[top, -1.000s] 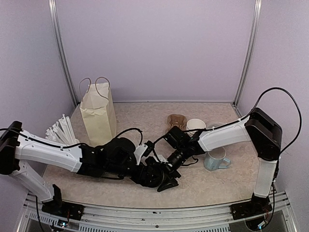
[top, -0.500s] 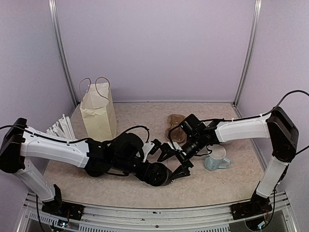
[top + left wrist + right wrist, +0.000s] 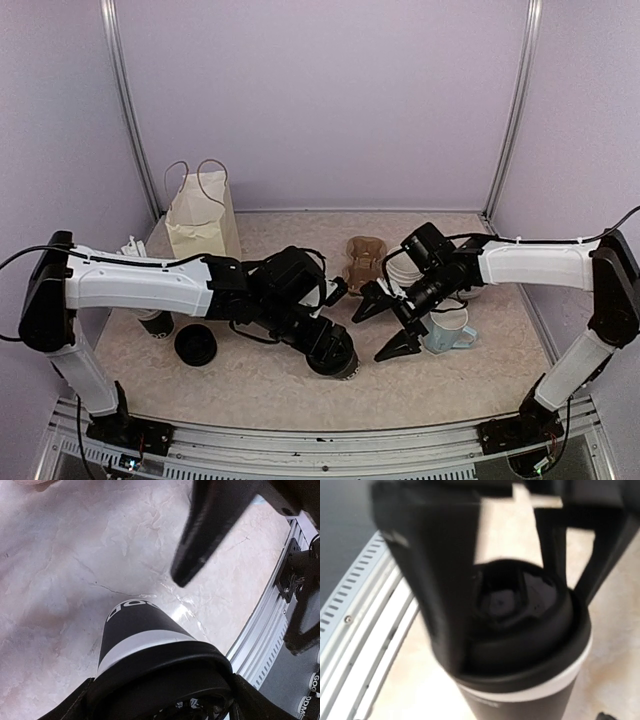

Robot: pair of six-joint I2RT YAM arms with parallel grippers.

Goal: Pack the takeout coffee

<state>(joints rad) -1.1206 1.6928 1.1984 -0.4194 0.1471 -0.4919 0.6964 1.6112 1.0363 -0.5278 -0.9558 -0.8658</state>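
Left gripper [image 3: 332, 355] grasps cup [image 3: 135, 622]; right gripper [image 3: 368, 338], released, at its 3 o'clock. Carry level to bag [image 3: 203, 228], 10 o'clock.

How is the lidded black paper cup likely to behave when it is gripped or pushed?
The cup is paper, so it probably dents under a hard squeeze. Its round, tapered body would likely roll in a curve if tipped. Its lid may pop off.

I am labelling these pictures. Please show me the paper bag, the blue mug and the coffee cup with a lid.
Paper bag [image 3: 203, 238]: overhead view, on its front side.
Blue mug [image 3: 446, 338]: overhead view, on its outer wall.
Coffee cup [image 3: 134, 625]: left wrist view, on its black wall.
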